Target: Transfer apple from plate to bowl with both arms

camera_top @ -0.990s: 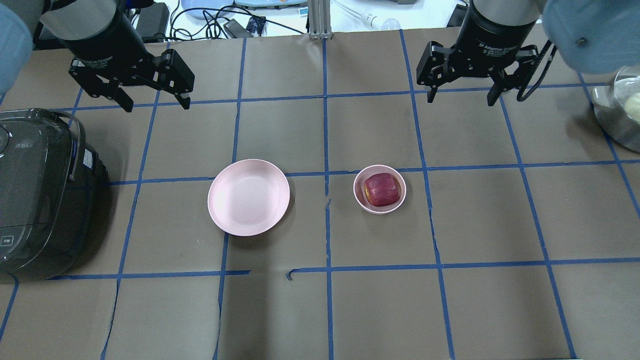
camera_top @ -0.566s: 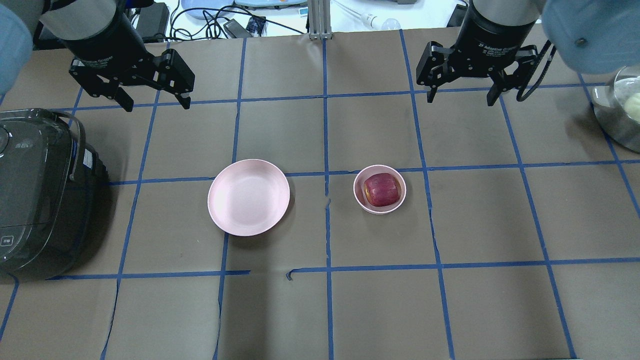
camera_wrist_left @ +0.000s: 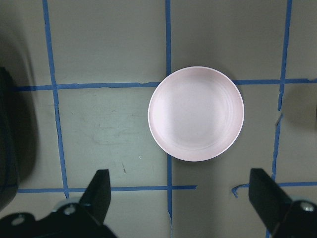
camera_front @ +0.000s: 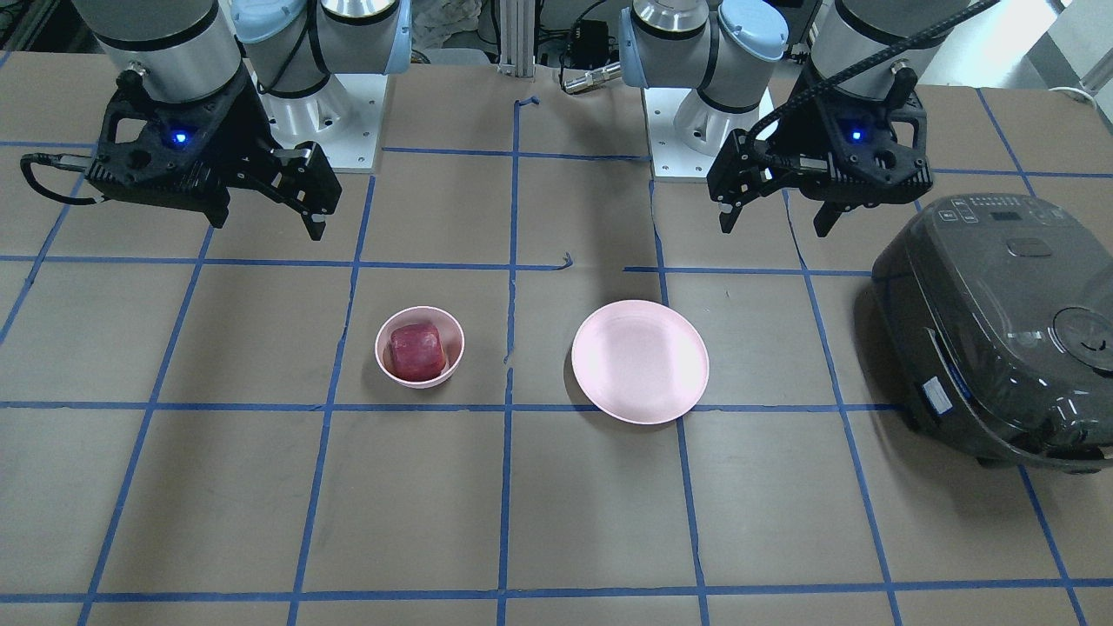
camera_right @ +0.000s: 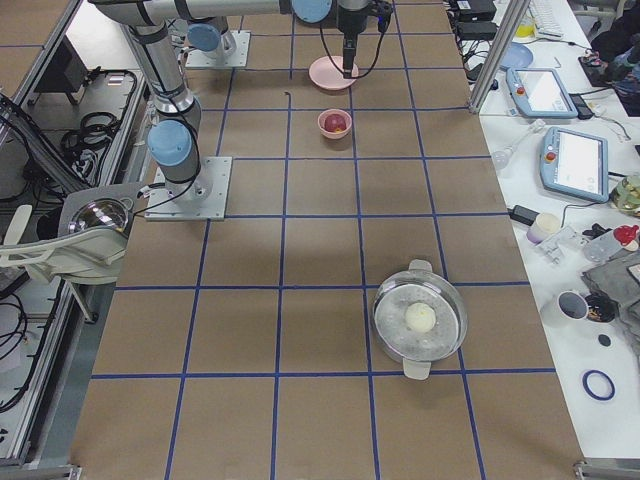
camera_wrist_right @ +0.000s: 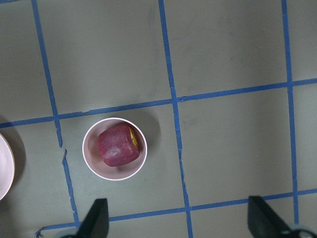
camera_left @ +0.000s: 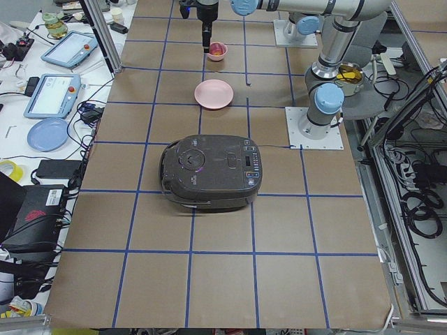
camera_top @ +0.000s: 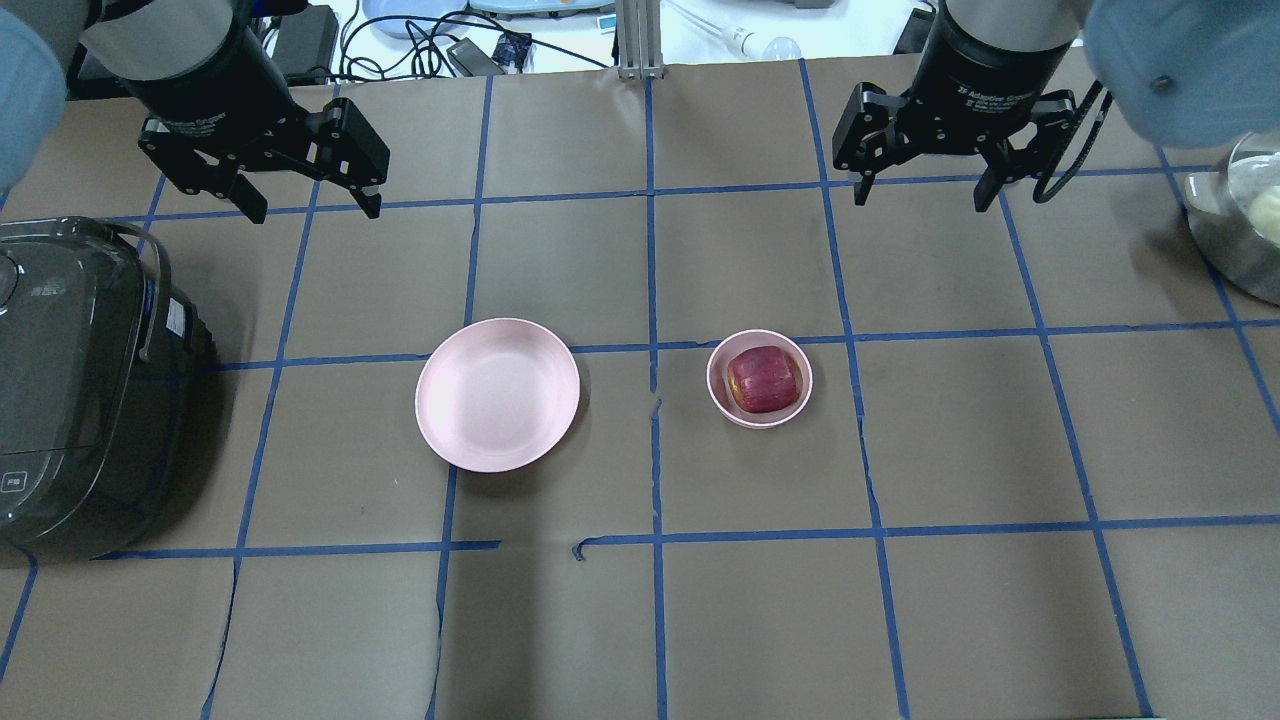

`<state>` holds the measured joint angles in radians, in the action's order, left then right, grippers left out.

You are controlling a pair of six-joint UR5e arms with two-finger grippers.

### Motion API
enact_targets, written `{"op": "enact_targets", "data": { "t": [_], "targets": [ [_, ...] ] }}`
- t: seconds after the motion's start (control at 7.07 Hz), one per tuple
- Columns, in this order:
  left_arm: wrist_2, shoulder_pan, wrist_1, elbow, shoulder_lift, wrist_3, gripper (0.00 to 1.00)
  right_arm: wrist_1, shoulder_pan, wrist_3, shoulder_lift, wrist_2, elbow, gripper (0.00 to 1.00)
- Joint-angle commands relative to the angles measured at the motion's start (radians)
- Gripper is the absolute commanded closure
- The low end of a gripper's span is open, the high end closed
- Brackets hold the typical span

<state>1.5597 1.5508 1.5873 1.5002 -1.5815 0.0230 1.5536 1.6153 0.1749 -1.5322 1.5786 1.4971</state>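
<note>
The dark-red apple sits inside the small pink bowl, right of the table's middle. The wide pink plate lies empty to the bowl's left. My left gripper hangs open and empty high over the far left, well away from the plate. My right gripper hangs open and empty high over the far right, well away from the bowl.
A dark rice cooker stands at the table's left edge. A steel pot with a pale round item stands at the right edge. Cables and devices lie beyond the far edge.
</note>
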Motion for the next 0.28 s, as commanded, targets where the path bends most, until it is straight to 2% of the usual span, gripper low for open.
{"op": "enact_targets", "data": {
  "t": [0.0, 0.14],
  "targets": [
    [-0.001, 0.000, -0.001, -0.002, 0.000, 0.000, 0.00, -0.004, 0.000, 0.000, -0.002, 0.001, 0.000, 0.00],
    [-0.001, 0.000, -0.001, 0.000, 0.000, 0.000, 0.00, -0.004, 0.000, 0.000, 0.001, 0.001, 0.000, 0.00]
  ]
}}
